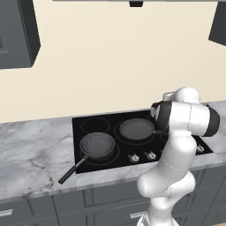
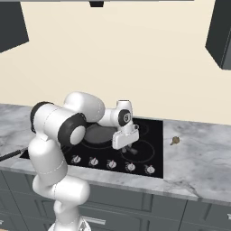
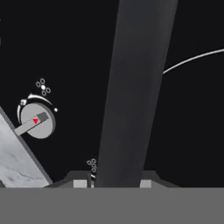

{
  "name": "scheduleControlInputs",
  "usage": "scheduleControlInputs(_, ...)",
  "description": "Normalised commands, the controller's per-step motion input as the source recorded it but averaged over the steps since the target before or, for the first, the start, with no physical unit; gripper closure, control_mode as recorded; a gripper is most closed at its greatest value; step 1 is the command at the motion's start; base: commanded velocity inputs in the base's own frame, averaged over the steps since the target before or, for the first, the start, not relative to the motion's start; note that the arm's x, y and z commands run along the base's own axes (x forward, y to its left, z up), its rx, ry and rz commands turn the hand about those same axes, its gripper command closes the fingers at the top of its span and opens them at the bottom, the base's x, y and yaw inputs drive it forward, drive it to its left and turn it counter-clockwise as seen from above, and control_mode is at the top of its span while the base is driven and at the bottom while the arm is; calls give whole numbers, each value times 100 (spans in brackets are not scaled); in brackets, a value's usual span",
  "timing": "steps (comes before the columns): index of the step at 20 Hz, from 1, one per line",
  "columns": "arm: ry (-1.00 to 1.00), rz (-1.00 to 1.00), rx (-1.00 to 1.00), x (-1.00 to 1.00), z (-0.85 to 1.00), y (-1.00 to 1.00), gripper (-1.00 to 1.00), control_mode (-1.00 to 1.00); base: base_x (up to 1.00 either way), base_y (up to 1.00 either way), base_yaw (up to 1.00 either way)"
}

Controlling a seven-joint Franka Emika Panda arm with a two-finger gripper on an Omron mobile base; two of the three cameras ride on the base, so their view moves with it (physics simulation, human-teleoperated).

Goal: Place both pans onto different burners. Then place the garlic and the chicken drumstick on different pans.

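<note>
Straddling the shallow pan's handle (image 3: 135, 87), my fingers (image 2: 127, 149) sit low over the cooktop (image 2: 151, 131); whether they pinch it I cannot tell. Its long axis runs left toward the shallow pan (image 1: 137, 129).

Our white Franka Panda arm with dark joints (image 2: 58, 131) rises from its base, bends at a bulky shoulder and elbow, then reaches forward and low. Our wrist turns downward, so the white two-finger gripper (image 2: 128, 150) points straight down. In the hand view, our two small dark fingertips (image 3: 148, 176) sit at the bottom, one on each side of a long dark bar that runs up between them. We cannot tell whether our jaws press against it or stand slightly apart from it.
</note>
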Motion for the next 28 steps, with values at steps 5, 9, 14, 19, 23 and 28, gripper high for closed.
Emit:
scheduleControlInputs(5,0,0,0,0,0,0,-100,-100,0,0,0)
scheduleControlInputs(9,0,0,1,0,8,0,-100,-100,0,0,0)
scheduleControlInputs(14,0,0,5,0,24,-9,-100,-100,0,0,0)
scheduleControlInputs(19,0,-2,7,0,31,-20,-100,-100,0,0,0)
scheduleControlInputs(23,0,-4,4,0,33,-17,-100,-100,0,0,0)
scheduleControlInputs(28,0,-4,1,0,19,-20,-100,-100,0,0,0)
